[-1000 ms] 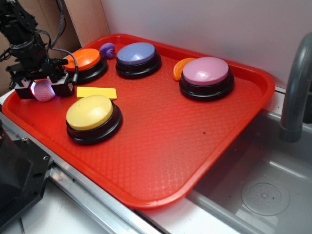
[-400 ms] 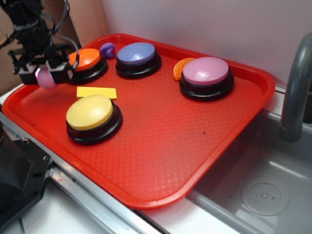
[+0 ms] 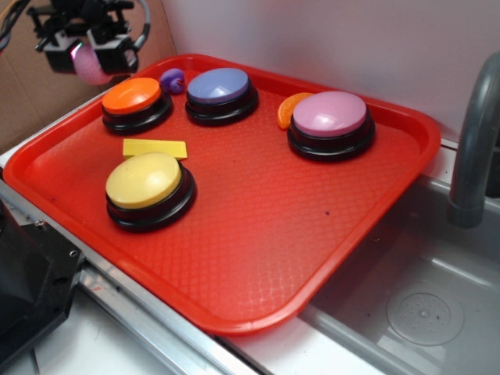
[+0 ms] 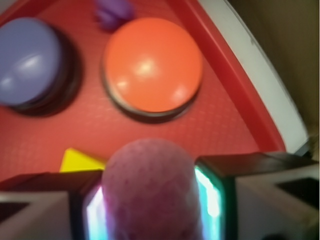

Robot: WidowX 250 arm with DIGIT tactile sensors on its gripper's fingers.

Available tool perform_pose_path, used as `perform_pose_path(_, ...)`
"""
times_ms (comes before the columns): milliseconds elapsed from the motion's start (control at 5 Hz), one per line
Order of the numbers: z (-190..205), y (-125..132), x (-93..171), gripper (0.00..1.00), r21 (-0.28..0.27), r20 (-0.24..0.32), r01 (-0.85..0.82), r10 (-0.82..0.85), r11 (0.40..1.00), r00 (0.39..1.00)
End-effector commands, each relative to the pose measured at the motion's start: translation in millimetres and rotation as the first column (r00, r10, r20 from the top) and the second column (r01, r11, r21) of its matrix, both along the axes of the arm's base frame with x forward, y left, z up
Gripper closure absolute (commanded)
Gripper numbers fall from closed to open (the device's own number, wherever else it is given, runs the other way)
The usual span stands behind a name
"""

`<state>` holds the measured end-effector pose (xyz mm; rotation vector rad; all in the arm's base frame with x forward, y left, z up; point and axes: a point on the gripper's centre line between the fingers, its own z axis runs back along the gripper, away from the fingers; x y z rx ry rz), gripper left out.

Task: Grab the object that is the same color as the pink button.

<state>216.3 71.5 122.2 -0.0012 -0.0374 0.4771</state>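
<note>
the gripper (image 3: 87,56) is clamping the pink ball (image 3: 91,66) between its jaws, hanging above the red tray's (image 3: 258,234) ten o'clock corner.

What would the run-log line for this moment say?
phase: lift | end effector: shut on pink ball | position: in the air to the near left of the orange button | pink button: on red tray, untouched

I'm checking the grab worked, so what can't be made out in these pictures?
- Pink ball: wrist view cuts off its underside; gripper pads cover its sides.
- Purple object: blurred, cropped at the wrist view's top edge.
- Orange slice: partly behind the pink button, exterior view.
</note>
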Motion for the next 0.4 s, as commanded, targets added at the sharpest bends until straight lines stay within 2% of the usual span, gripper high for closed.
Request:
perform_pose_path(0, 58.1, -55.2, 20.2, 0.95, -0.065, 0.097, 0.227, -0.220, 0.972, 0.971)
perform_pose_path(200, 57.3, -63.2, 24.9, 1.00, -0.005, 0.090, 0.255, -0.253, 0.967, 0.963)
